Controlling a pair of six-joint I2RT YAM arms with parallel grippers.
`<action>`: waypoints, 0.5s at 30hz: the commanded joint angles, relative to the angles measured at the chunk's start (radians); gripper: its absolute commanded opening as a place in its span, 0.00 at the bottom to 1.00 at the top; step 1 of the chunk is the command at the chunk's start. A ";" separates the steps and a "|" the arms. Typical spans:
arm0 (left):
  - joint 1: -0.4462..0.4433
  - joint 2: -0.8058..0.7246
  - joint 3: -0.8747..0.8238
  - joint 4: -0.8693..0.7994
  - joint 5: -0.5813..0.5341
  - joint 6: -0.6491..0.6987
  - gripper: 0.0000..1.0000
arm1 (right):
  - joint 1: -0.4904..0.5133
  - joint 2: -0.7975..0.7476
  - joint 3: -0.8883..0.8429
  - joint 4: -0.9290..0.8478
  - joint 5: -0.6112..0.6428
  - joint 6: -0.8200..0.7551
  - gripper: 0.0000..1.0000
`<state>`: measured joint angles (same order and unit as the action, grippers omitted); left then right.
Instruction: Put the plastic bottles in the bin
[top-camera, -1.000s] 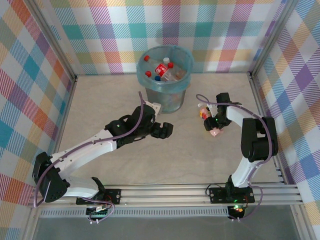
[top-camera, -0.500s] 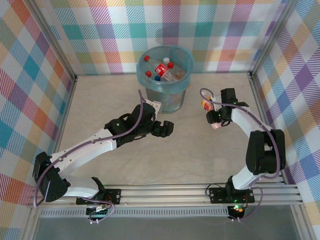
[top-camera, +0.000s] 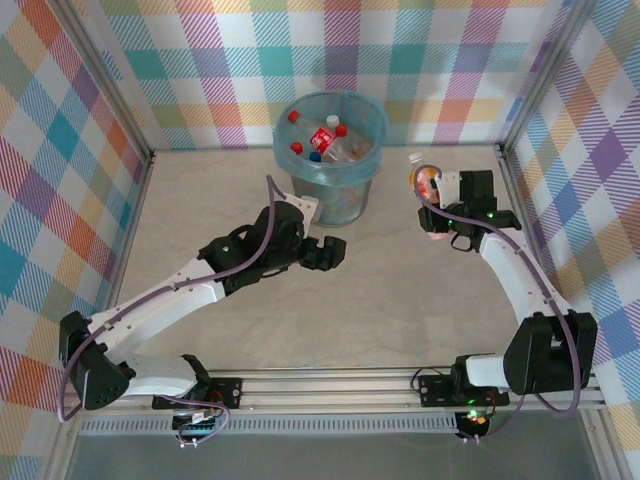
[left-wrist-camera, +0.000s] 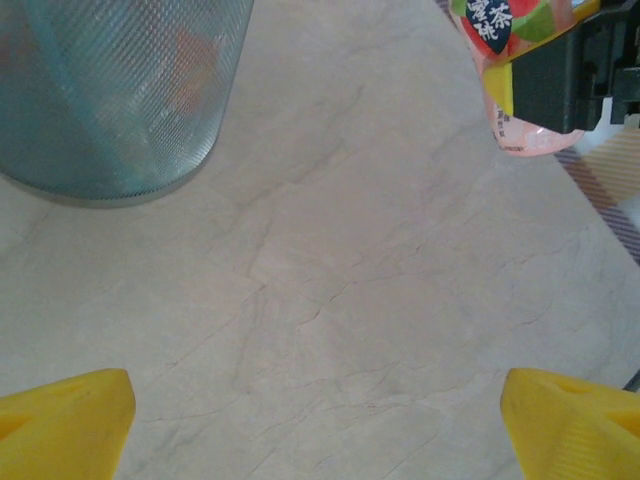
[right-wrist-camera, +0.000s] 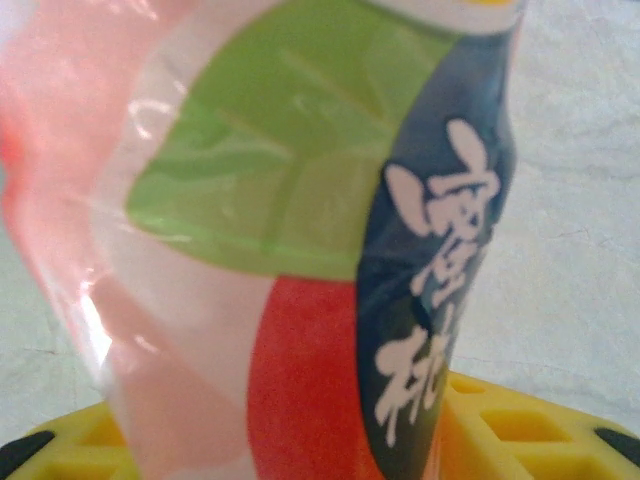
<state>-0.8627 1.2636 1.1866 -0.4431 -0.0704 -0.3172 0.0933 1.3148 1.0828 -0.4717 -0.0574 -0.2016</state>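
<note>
Jaws of L gripper (top-camera: 325, 255) stand wide apart w/ nothing between them, yellow fingertips (left-wrist-camera: 62, 420) splayed, just in front of the bin (top-camera: 378, 128). Several bottles (top-camera: 330, 138) lie inside the bin. To the bin's right, R gripper (top-camera: 433, 207) is clamped on a pink-labelled bottle (top-camera: 424, 182), which looks lifted off the table (top-camera: 200, 200), long axis roughly upright, cap on top. Bin mouth lies left of that bottle & a bit further back. R arm has it, so the carry prob. goes leftward over the rim.

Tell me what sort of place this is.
Likely a robot test booth: plaid walls on a metal frame enclose a table, with left arm and right arm near a bin of bottles.
</note>
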 joint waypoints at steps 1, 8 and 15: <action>-0.013 -0.051 0.036 0.008 0.002 0.010 0.94 | 0.006 -0.057 0.044 0.012 -0.060 0.032 0.51; -0.013 -0.106 0.064 0.028 -0.051 0.021 0.94 | 0.020 -0.159 0.091 0.098 -0.235 0.150 0.50; -0.010 -0.189 0.008 0.033 -0.296 -0.027 0.95 | 0.128 -0.098 0.262 0.153 -0.305 0.197 0.51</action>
<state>-0.8627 1.1221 1.2133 -0.4343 -0.2470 -0.3252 0.1841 1.1839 1.2675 -0.3920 -0.2897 -0.0502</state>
